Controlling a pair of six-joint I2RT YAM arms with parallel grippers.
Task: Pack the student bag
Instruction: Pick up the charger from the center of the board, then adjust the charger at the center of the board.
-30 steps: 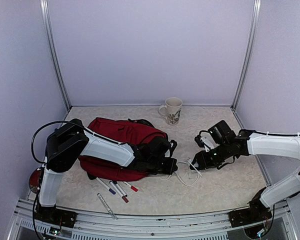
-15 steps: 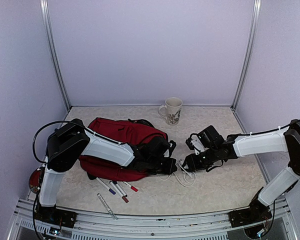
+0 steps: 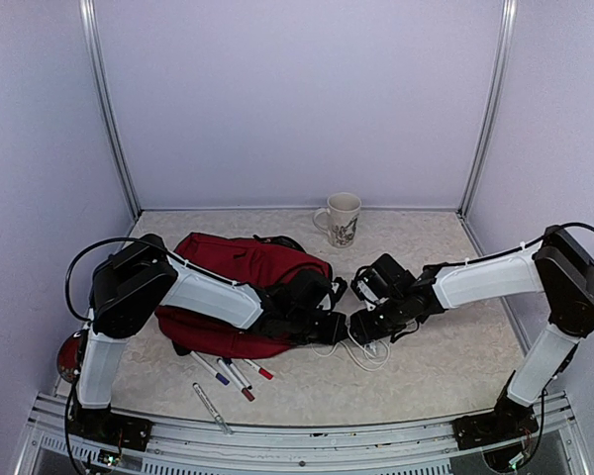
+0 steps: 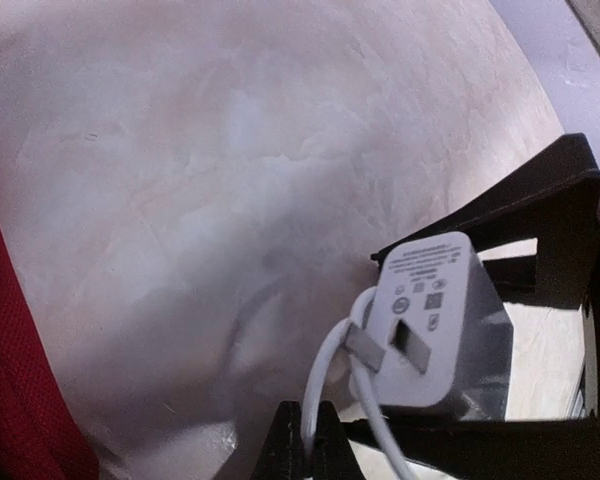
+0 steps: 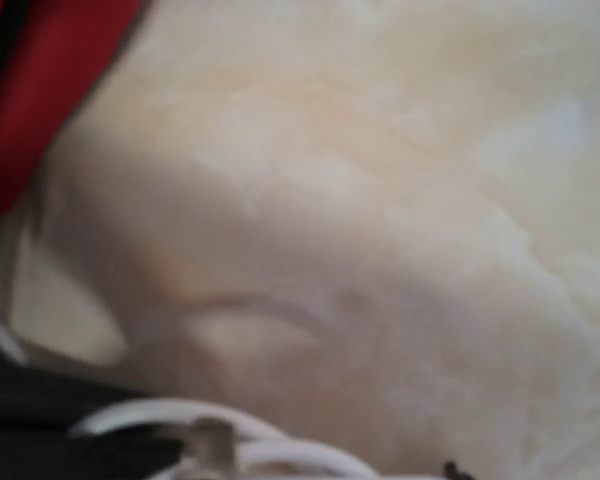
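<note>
The student bag (image 3: 243, 259), dark red with black straps, lies flat on the pale surface (image 3: 445, 366) at about 9 o'clock from the middle, its black-strapped end turned toward 3 o'clock. The left arm reaches across the bag. Its end effector (image 3: 335, 325) sits just off the bag's 3 o'clock edge, low over the surface. In the left wrist view its fingertips (image 4: 302, 445) are pressed together with a white cable (image 4: 325, 380) pinched between them. That cable runs up to a white charger block (image 4: 425, 320), whose flat metal prongs and printed label face the camera. The right end effector (image 3: 361, 325) comes in from 3 o'clock and meets the left one almost nose to nose. Its black fingers (image 4: 540, 190) stand apart above and below the charger block, which sits between them. Whether they press on the block or only flank it cannot be told. The slack of the cable lies in loose loops on the surface at 6 o'clock of the two end effectors. The right wrist view is badly blurred, giving only the surface, a corner of red fabric at 10 o'clock and a white strand along the bottom. A patterned mug (image 3: 343, 218) stands upright at 12 o'clock near the back wall, close behind the bag. A few marker pens (image 3: 233, 373) lie side by side just off the bag's 6 o'clock edge, with one more pen (image 3: 210, 408) nearer the front rail.
</note>
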